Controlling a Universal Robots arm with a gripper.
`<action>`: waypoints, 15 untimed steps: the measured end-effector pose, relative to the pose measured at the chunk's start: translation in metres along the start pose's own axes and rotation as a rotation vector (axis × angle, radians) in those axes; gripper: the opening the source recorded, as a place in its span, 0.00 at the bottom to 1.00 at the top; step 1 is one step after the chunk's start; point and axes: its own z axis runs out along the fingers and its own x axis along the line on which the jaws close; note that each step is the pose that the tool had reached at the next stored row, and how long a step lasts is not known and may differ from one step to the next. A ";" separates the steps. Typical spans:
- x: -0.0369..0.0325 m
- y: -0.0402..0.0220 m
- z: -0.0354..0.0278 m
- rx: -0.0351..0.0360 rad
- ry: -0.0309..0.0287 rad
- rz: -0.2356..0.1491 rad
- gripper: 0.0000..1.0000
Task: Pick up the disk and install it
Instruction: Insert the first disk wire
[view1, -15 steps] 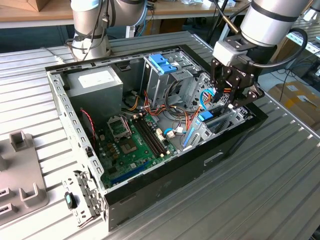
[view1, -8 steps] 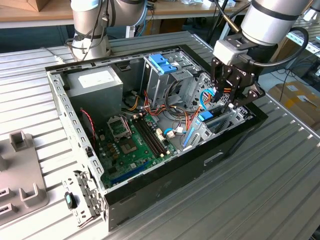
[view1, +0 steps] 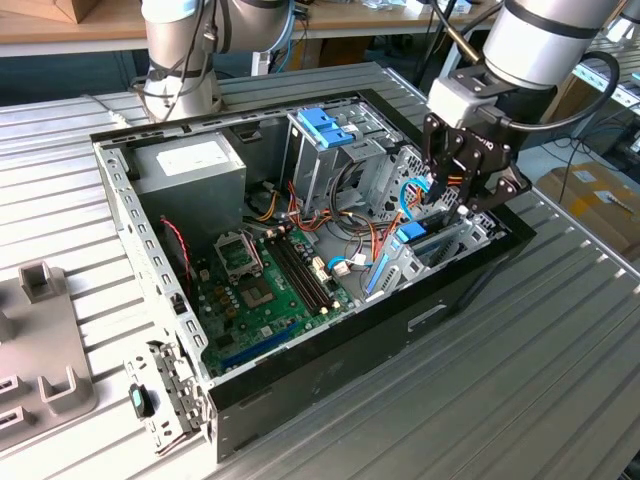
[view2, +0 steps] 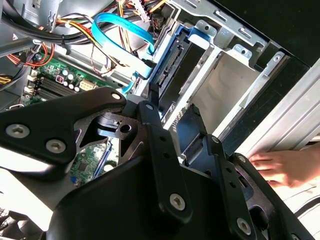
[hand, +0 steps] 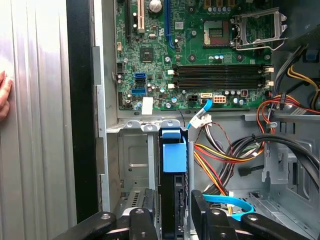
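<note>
The disk (hand: 174, 165) stands on edge in the metal drive bay (hand: 131, 155) at the front corner of the open computer case (view1: 350, 370), beside the motherboard (hand: 200, 50). In the first wrist view it shows its narrow side: a dark, slim body capped by a light-blue plastic carrier with a squarish tab at the end nearest the board. In the second wrist view the disk (view2: 172, 65) shows a dark connector strip along one edge, framed by the same blue rail. From the exterior view the disk (view1: 412, 233) is a small blue patch at the top of the bay.

The black hand (view1: 455, 200) hangs right over that bay and straddles the disk in the first wrist view (hand: 173, 195). Whether it is pressed against the carrier or slightly clear of it I cannot tell.

There is little writing to go on (all of it is too small to read). A white label lies on the grey power supply (view1: 190, 165) and a pale sticker (hand: 147, 105) on the motherboard's edge. A light-blue flat cable (view2: 120, 30) loops near the bay. A person's fingers (view2: 280, 167) rest on the ribbed metal table (view1: 500, 400) just outside the case.
</note>
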 end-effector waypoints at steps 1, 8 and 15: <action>0.0000 0.0000 -0.0007 0.0000 -0.0001 0.000 0.43; 0.0002 -0.0004 -0.0093 0.0000 -0.0003 0.000 0.43; -0.0052 -0.0003 -0.0096 0.0000 -0.0001 0.000 0.43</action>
